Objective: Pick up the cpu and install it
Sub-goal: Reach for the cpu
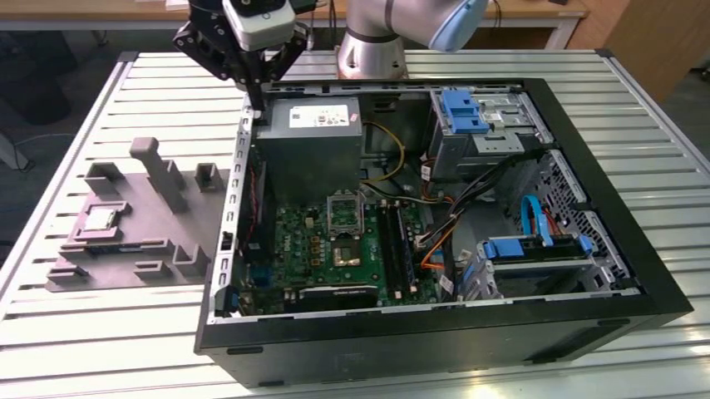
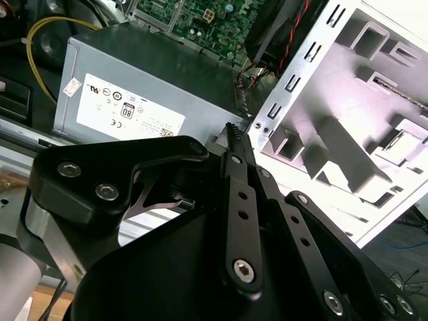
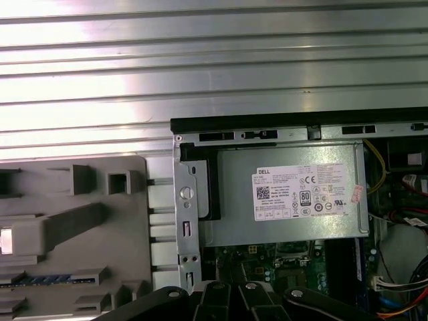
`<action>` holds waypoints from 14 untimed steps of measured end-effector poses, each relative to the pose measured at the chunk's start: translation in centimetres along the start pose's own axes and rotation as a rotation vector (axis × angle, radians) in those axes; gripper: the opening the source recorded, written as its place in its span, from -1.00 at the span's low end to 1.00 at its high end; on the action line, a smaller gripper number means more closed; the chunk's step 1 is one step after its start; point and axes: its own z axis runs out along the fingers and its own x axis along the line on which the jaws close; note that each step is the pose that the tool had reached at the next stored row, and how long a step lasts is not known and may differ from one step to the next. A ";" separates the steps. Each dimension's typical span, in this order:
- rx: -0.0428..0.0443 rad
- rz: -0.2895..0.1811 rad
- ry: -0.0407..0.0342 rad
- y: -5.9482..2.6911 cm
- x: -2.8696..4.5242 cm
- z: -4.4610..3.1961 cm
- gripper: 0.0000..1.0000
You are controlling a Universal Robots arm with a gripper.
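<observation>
Slatted metal bench [image 1: 100, 341]; open computer case [image 1: 621, 241] lies on its side across the middle, inside facing up. Grey moulded tray [image 1: 116, 270] sits on the bench just beside the case wall on the exterior view's left.

Cpu [image 1: 102, 219] is in the tray: pale square lying flat in a recess near the tray's outer edge, well apart from the case and from the arm.

Gripper [image 1: 258, 106] hangs over the far corner of the case on the exterior view's left, fingers pointing down at the case rim beside the power supply [image 1: 316, 154]. Jaws are together, tips meeting in a point with nothing between them; the second wrist view shows the same closed tip [image 2: 231, 134] by the corner of the grey box. Whether the tip touches the rim, cannot tell.

Socket [image 1: 344, 213] on the green board — nearer the middle of the case, below the power supply, silver frame around a dark centre.
</observation>
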 end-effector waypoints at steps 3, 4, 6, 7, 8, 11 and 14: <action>0.0000 0.000 0.0000 -0.01 0.09 0.00 -0.79; 0.0000 0.000 0.0000 -0.01 0.12 0.00 -0.79; 0.0000 0.000 0.0000 -0.01 0.19 0.00 -0.79; 0.0000 0.000 0.0001 -0.02 0.22 0.00 -0.79; 0.0000 0.000 0.0000 -0.02 0.25 0.00 -0.79; 0.0000 0.000 0.0000 -0.03 0.35 0.00 -0.79; 0.0001 0.000 0.0001 -0.03 0.45 0.00 -0.79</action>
